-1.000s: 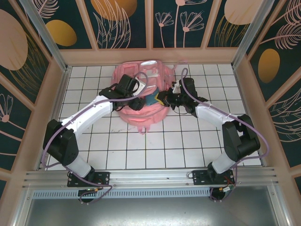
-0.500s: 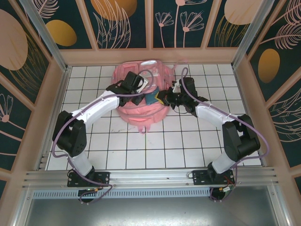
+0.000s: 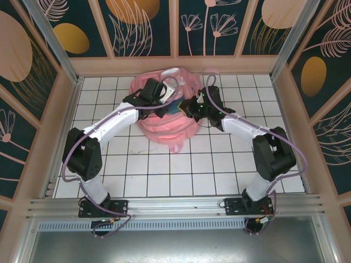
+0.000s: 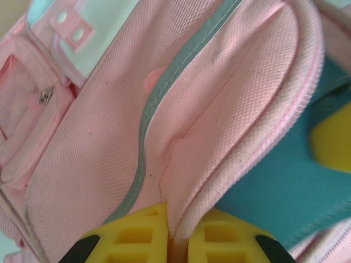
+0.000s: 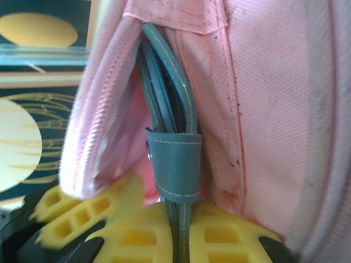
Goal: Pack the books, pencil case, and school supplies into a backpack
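the pink backpack [image 3: 164,125] lies at the far middle of the worktop [image 3: 219,164]. the left gripper [image 4: 174,246] is pinched on the pink rim of its mouth, the right gripper [image 5: 178,244] on the edge of a teal item [image 5: 174,159] opposite; the pink opening [image 4: 274,181] gapes between them.

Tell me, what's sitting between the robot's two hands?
In the top view, the open mouth of the pink backpack, a teal item inside, lies between the left hand and the right hand; the left pinches its fabric, the right the teal item.
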Controlling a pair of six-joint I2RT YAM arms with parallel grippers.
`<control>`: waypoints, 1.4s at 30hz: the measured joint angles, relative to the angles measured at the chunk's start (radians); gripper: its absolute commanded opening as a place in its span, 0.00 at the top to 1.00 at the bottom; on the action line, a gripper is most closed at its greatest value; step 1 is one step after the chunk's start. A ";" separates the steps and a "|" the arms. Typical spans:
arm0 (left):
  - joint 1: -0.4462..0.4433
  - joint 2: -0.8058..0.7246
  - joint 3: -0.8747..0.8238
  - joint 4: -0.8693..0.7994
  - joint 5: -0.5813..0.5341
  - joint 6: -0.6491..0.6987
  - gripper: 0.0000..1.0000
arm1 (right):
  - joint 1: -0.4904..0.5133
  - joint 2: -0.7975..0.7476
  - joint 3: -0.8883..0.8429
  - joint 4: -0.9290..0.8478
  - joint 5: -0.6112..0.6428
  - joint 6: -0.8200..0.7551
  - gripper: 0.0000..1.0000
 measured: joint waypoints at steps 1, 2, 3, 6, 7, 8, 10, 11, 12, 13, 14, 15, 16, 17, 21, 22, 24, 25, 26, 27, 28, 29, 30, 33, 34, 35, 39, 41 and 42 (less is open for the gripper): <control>0.002 0.000 0.009 0.001 0.011 -0.004 0.88 | 0.006 0.015 0.014 0.000 0.023 0.007 0.92; 0.003 0.000 0.016 0.002 0.025 -0.009 0.88 | 0.011 0.027 0.024 0.008 0.039 0.013 0.92; 0.004 0.000 0.023 0.002 0.043 -0.014 0.88 | 0.016 0.046 0.038 0.016 0.060 0.019 0.92; 0.005 0.000 0.037 0.002 0.077 -0.028 0.88 | 0.031 0.083 0.061 0.037 0.114 0.038 0.92; 0.005 0.000 0.041 0.001 0.083 -0.032 0.88 | 0.035 0.088 0.063 0.046 0.130 0.046 0.92; 0.006 0.000 0.045 0.000 0.088 -0.035 0.88 | 0.039 0.092 0.064 0.052 0.142 0.050 0.92; 0.006 0.000 0.051 -0.001 0.100 -0.042 0.88 | 0.049 0.104 0.070 0.072 0.167 0.062 0.90; 0.006 0.000 0.052 -0.001 0.101 -0.045 0.88 | 0.053 0.112 0.074 0.082 0.173 0.069 0.89; 0.006 0.000 0.053 -0.001 0.102 -0.047 0.88 | 0.058 0.121 0.078 0.096 0.177 0.075 0.87; 0.007 0.000 0.054 -0.001 0.101 -0.051 0.88 | 0.061 0.130 0.083 0.104 0.180 0.079 0.84; 0.008 0.000 0.054 -0.001 0.101 -0.054 0.88 | 0.063 0.137 0.086 0.107 0.180 0.081 0.81; 0.008 0.000 0.054 -0.001 0.099 -0.057 0.87 | 0.063 0.143 0.089 0.112 0.179 0.081 0.75; 0.010 0.000 0.055 0.000 0.099 -0.062 0.87 | 0.063 0.148 0.092 0.120 0.175 0.081 0.68; 0.010 0.000 0.055 0.000 0.099 -0.066 0.87 | 0.063 0.150 0.093 0.127 0.171 0.080 0.63; 0.010 0.000 0.070 0.001 0.095 -0.091 0.86 | 0.058 0.142 0.084 0.126 0.158 0.075 0.47; 0.010 0.000 0.074 0.005 0.097 -0.096 0.85 | 0.057 0.129 0.069 0.127 0.153 0.073 0.45; 0.006 0.000 0.080 0.007 0.103 -0.105 0.85 | 0.054 0.086 0.028 0.123 0.138 0.068 0.43; 0.003 0.000 0.080 0.006 0.104 -0.108 0.85 | 0.049 0.060 0.006 0.119 0.129 0.067 0.43; 0.000 0.000 0.081 0.006 0.105 -0.110 0.85 | 0.043 0.035 -0.014 0.117 0.114 0.068 0.43; -0.002 0.000 0.082 0.006 0.107 -0.114 0.85 | 0.033 0.007 -0.034 0.113 0.099 0.068 0.43; -0.005 0.000 0.082 0.006 0.107 -0.115 0.84 | 0.023 -0.016 -0.051 0.110 0.084 0.071 0.44; -0.006 0.000 0.082 0.006 0.108 -0.118 0.83 | 0.013 -0.035 -0.064 0.108 0.074 0.071 0.45; -0.006 0.000 0.082 0.006 0.110 -0.122 0.82 | 0.003 -0.055 -0.079 0.104 0.064 0.074 0.47; -0.006 0.000 0.084 0.006 0.133 -0.132 0.72 | -0.021 -0.106 -0.130 0.080 0.050 0.074 0.52; -0.006 0.000 0.085 0.006 0.142 -0.134 0.67 | -0.027 -0.121 -0.146 0.067 0.048 0.074 0.52; -0.006 0.000 0.085 0.006 0.154 -0.137 0.58 | -0.034 -0.137 -0.163 0.055 0.049 0.072 0.53; -0.006 -0.002 0.086 0.007 0.168 -0.170 0.27 | -0.063 -0.194 -0.201 -0.032 0.085 0.035 0.50; 0.002 -0.016 0.067 0.019 0.168 -0.201 0.20 | -0.077 -0.226 -0.201 -0.073 0.117 -0.001 0.47; 0.011 -0.035 0.042 0.029 0.169 -0.220 0.17 | -0.082 -0.243 -0.201 -0.088 0.130 -0.020 0.45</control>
